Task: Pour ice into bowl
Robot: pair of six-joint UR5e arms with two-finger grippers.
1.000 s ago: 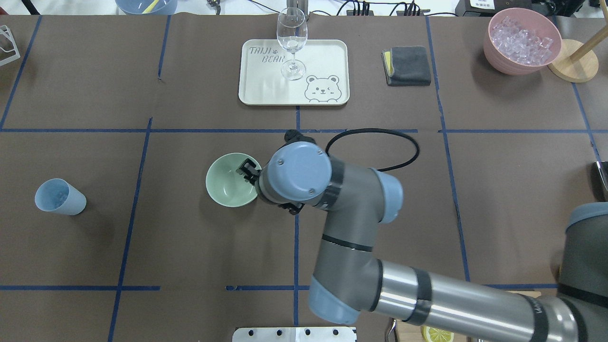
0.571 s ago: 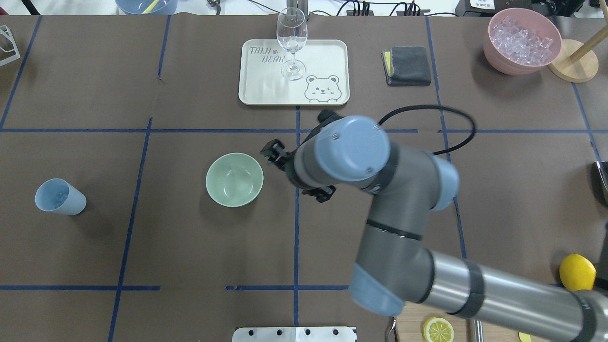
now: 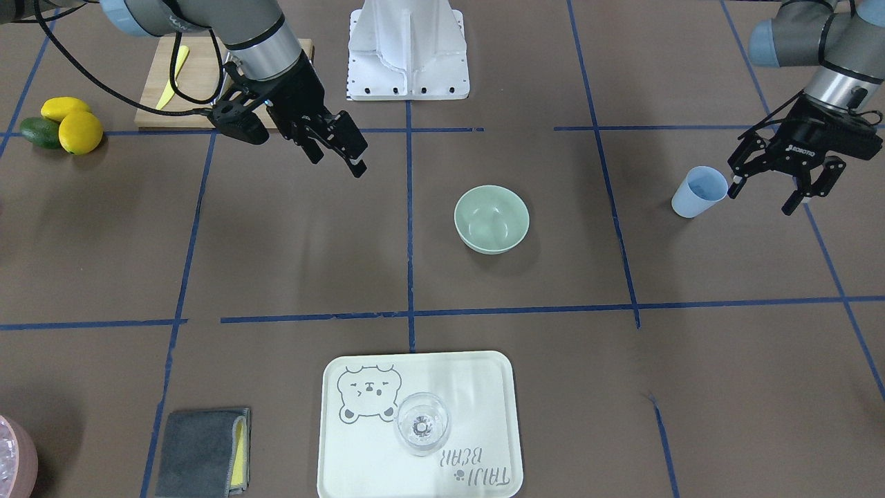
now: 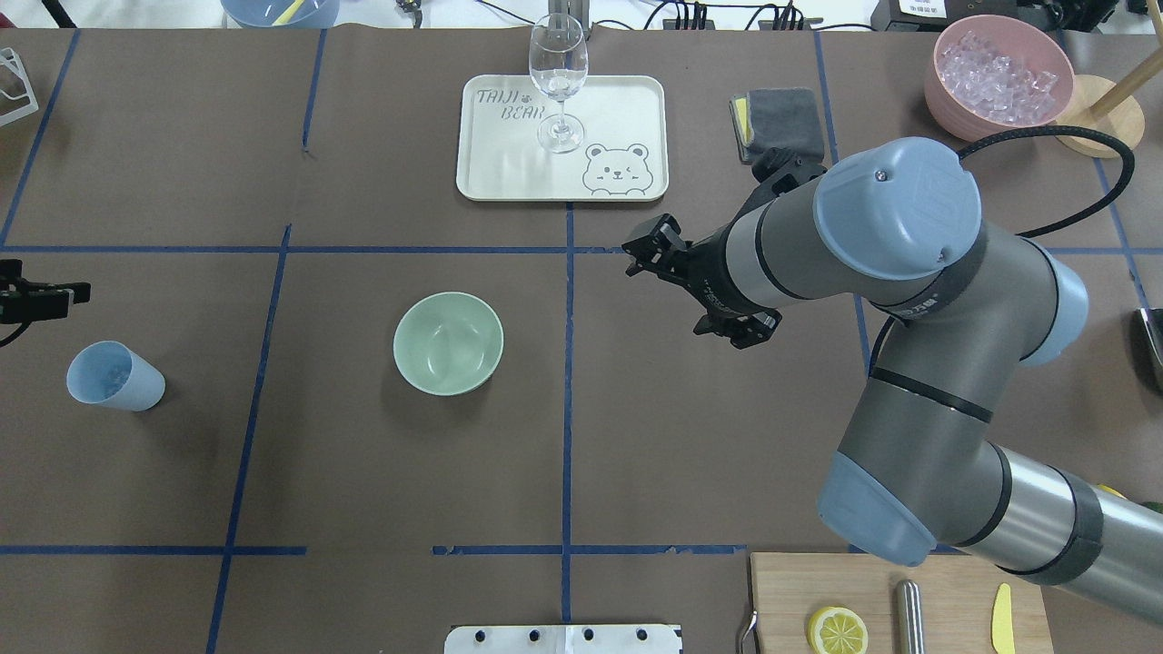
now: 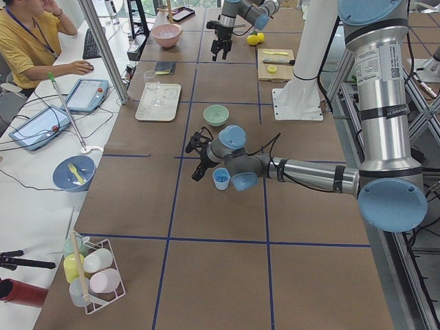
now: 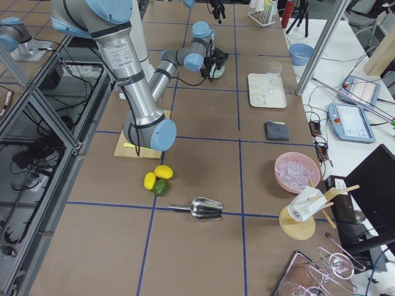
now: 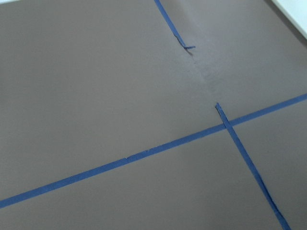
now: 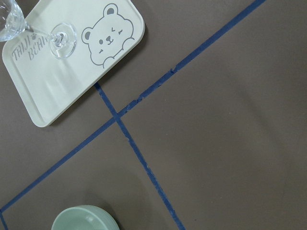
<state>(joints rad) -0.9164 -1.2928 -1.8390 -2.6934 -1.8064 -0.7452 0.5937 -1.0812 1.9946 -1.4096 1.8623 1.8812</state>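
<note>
Thin plastic, light, slick with ice [image 4: 109, 369], the cup [image 3: 698, 192] is best pinched mid-wall by the left fingers [image 3: 747, 168], held spread and empty at its 3 o'clock in the front view, the right fingers [image 3: 352, 149] being spread empty too.

Round smooth bowl [image 4: 448, 343]: pale mint green, plain.
Tapered cup [image 4: 115, 376]: light blue.
Rectangular tray [image 4: 509, 154]: cream, grey bear print.
Surface [image 4: 382, 481]: brown, blue tape grid.

Robotics lab; tape-gridded table [image 4: 363, 472], operator [image 5: 26, 42] w/ tablet [image 5: 86, 95].
</note>
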